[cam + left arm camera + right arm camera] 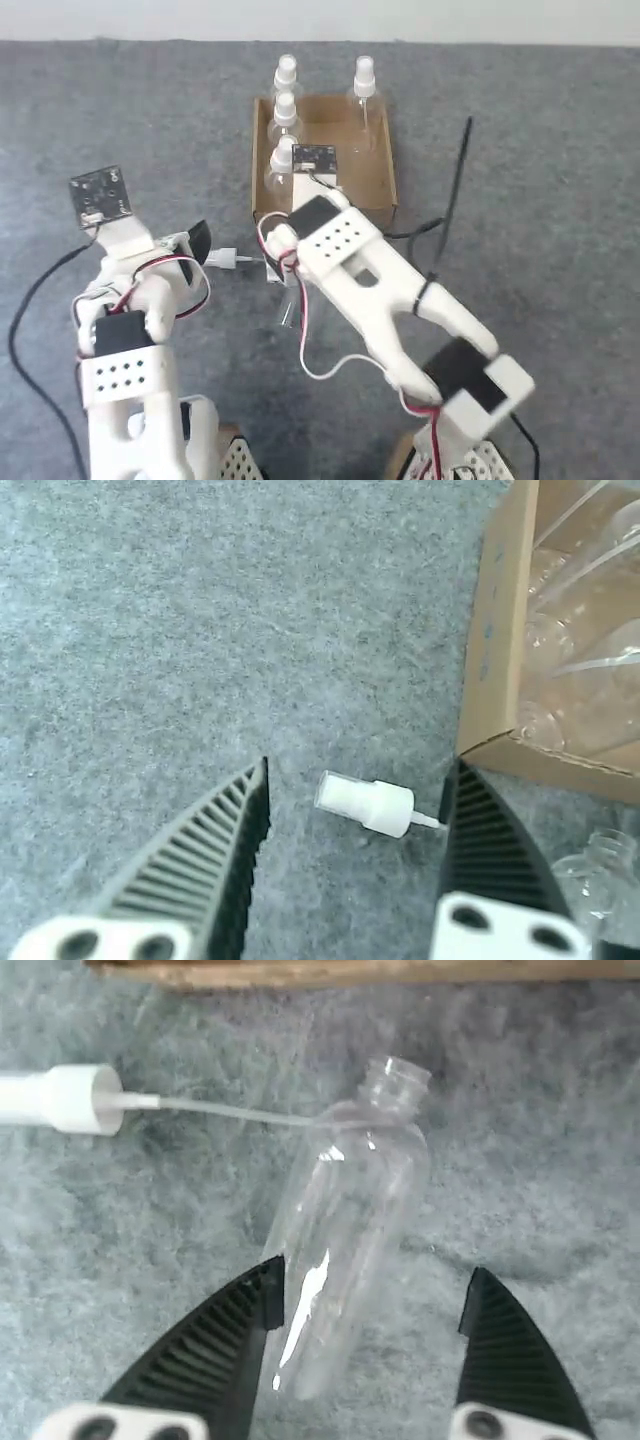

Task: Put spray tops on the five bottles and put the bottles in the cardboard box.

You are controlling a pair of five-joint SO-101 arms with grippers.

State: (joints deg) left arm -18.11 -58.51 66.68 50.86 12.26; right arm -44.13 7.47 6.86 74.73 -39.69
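Right tool: jaws apart, straddling the uncapped bottle, which lies flat on the table. Its long axis runs roughly straight out from the tool, with the open neck at the far end, toward the box.

Left tool: jaws apart, spray top lying crosswise between them, tube end toward the bottle neck.

Each arm is nearest its own part.

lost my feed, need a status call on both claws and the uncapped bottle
Left claw open, straddling loose spray top on carpet. Right claw open around uncapped bottle lying flat. Four capped bottles at cardboard box.
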